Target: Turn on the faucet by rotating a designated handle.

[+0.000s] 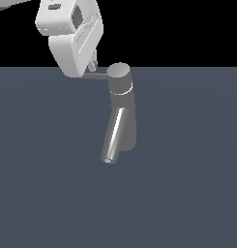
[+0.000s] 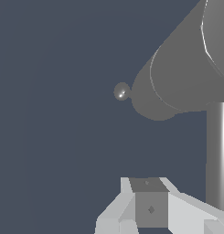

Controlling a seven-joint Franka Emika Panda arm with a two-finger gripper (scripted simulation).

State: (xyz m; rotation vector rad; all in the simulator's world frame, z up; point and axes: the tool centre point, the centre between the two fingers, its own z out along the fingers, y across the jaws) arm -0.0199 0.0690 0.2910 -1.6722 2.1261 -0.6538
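The faucet (image 1: 125, 109) stands upright in the middle of the exterior view, with a flat round cap and a shiny spout slanting down toward the camera. Its thin handle (image 1: 96, 75) sticks out from the cap toward the exterior view's left. My white gripper (image 1: 93, 65) hangs over the handle's outer end, fingertips just above the rod. In the wrist view the faucet (image 2: 186, 68) fills one corner and the spout (image 2: 217, 155) runs as a bright bar beside my gripper (image 2: 150, 201). The fingers look pressed together, with the rod outside them.
A flat dark blue-grey floor (image 1: 52, 184) spreads around the faucet, and the background above it is black. Nothing else stands on the floor.
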